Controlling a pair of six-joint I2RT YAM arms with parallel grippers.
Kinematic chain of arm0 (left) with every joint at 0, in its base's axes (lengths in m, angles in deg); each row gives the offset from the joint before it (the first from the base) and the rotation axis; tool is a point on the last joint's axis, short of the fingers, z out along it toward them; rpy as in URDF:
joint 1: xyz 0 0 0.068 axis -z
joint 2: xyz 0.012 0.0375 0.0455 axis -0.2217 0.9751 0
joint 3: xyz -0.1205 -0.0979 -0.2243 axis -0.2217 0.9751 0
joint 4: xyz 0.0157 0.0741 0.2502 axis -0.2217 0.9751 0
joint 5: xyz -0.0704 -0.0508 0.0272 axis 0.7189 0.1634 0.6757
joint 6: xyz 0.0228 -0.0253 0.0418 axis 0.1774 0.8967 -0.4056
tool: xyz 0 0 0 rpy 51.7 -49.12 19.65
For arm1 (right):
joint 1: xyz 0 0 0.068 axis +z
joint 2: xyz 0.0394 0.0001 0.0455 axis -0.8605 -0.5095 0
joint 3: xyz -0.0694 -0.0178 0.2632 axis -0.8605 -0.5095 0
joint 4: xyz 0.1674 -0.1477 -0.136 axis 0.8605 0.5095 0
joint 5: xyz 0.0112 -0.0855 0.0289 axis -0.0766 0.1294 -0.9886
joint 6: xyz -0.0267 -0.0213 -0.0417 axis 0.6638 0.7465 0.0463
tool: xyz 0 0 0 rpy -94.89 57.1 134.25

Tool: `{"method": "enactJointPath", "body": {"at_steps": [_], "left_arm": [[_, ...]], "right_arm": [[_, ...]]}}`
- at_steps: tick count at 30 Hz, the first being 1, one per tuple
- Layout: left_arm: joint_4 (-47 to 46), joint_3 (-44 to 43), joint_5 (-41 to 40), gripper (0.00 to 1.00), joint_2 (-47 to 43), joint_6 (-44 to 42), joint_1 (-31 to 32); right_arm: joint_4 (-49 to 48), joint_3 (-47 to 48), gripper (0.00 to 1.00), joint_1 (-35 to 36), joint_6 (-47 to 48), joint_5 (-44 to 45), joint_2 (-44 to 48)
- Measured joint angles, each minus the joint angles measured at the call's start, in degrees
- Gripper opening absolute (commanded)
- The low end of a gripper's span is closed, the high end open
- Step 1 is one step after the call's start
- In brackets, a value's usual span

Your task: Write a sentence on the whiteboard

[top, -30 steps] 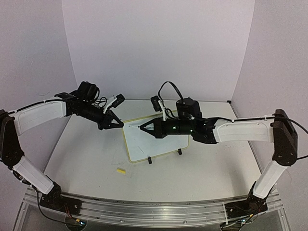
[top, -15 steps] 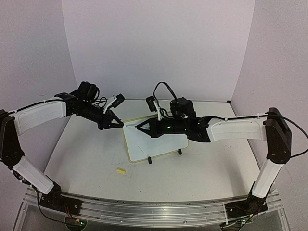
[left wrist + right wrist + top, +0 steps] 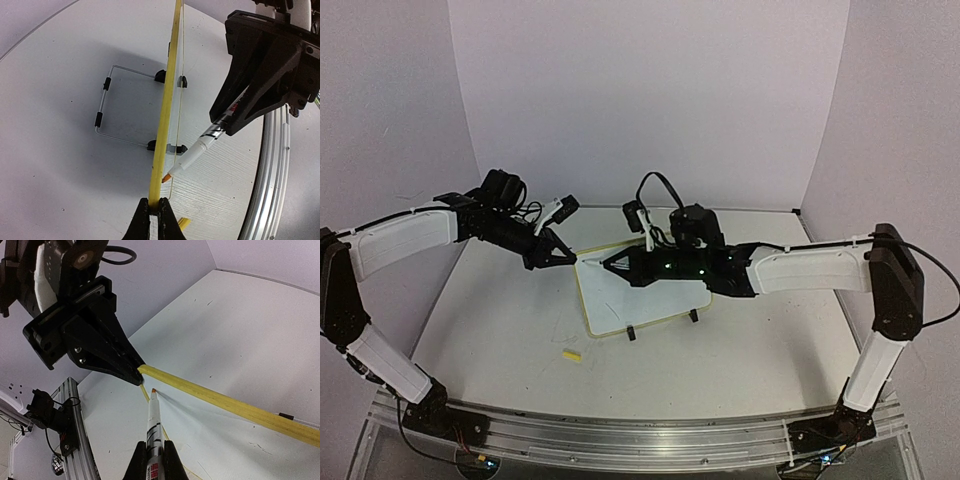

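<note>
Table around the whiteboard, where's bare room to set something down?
Bare table right of the whiteboard and in front of it, past the small yellow piece. Crowded at the board's far-left corner, where left hand and right hand meet.

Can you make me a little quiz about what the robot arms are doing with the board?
1. True or false: the left gripper pinches the edge of the small white yellow-rimmed rectangular whiteboard.
2. What does the right gripper hold? A) a blue sponge B) a white marker pen with an orange tip C) nothing
3. Fill in: the small yellow piece lies on the white ___.
Key: 1 true; 2 B; 3 table.
</note>
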Motion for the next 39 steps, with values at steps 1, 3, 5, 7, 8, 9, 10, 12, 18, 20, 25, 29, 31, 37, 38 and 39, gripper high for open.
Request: {"method": "enactJointPath", "body": {"at_steps": [1, 3, 5, 7, 8, 9, 10, 12, 18, 20, 25, 29, 31, 37, 38, 39], "left_arm": [[0.00, 0.00, -0.04, 0.00, 0.00, 0.00, 0.00], [0.00, 0.01, -0.13, 0.00, 0.00, 0.00, 0.00], [0.00, 0.00, -0.16, 0.00, 0.00, 0.00, -0.02], [0.00, 0.00, -0.16, 0.00, 0.00, 0.00, -0.02], [0.00, 0.00, -0.16, 0.00, 0.00, 0.00, -0.02], [0.00, 0.00, -0.16, 0.00, 0.00, 0.00, -0.02], [0.00, 0.00, -0.16, 0.00, 0.00, 0.00, -0.02], [0.00, 0.00, -0.14, 0.00, 0.00, 0.00, -0.02], [0.00, 0.00, -0.10, 0.00, 0.00, 0.00, 0.00], [0.00, 0.01, -0.08, 0.00, 0.00, 0.00, 0.00], [0.00, 0.00, -0.08, 0.00, 0.00, 0.00, 0.00], [0.00, 0.00, -0.08, 0.00, 0.00, 0.00, 0.00], [0.00, 0.00, -0.09, 0.00, 0.00, 0.00, 0.00], [0.00, 0.00, -0.09, 0.00, 0.00, 0.00, 0.00], [0.00, 0.00, -0.08, 0.00, 0.00, 0.00, 0.00], [0.00, 0.00, -0.08, 0.00, 0.00, 0.00, 0.00]], "right_arm": [[-0.05, -0.17, 0.00, 0.01, -0.02, 0.12, 0.02], [-0.08, -0.84, 0.00, 0.01, -0.01, 0.27, 0.02], [-0.03, -1.71, 0.00, 0.01, 0.00, 0.30, 0.02], [0.04, -2.46, 0.00, 0.07, -0.02, 0.34, 0.04], [0.14, -2.71, 0.00, 0.13, -0.02, 0.43, 0.04], [0.24, -2.82, 0.00, 0.15, -0.02, 0.48, 0.05], [0.32, -2.89, 0.00, 0.16, -0.02, 0.52, 0.07], [0.38, -2.93, 0.00, 0.16, 0.00, 0.44, 0.19], [-1.23, -4.88, 0.00, 0.10, -0.06, -1.72, 2.34], [-1.84, -5.53, 0.00, 0.10, -0.13, -1.95, 3.57], [-3.23, -5.63, 0.00, 0.10, -0.26, -1.38, 5.16], [-3.26, -5.61, 0.00, 0.10, -0.32, -0.43, 5.03], [-3.25, -5.55, 0.00, 0.10, -0.45, 0.08, 4.87], [-2.78, -5.41, 0.00, 0.10, -0.53, 2.04, 4.42], [-2.73, -5.38, 0.00, 0.10, -0.55, 2.34, 4.37], [-2.62, -5.34, 0.00, 0.10, -0.57, 2.74, 4.29]]}}
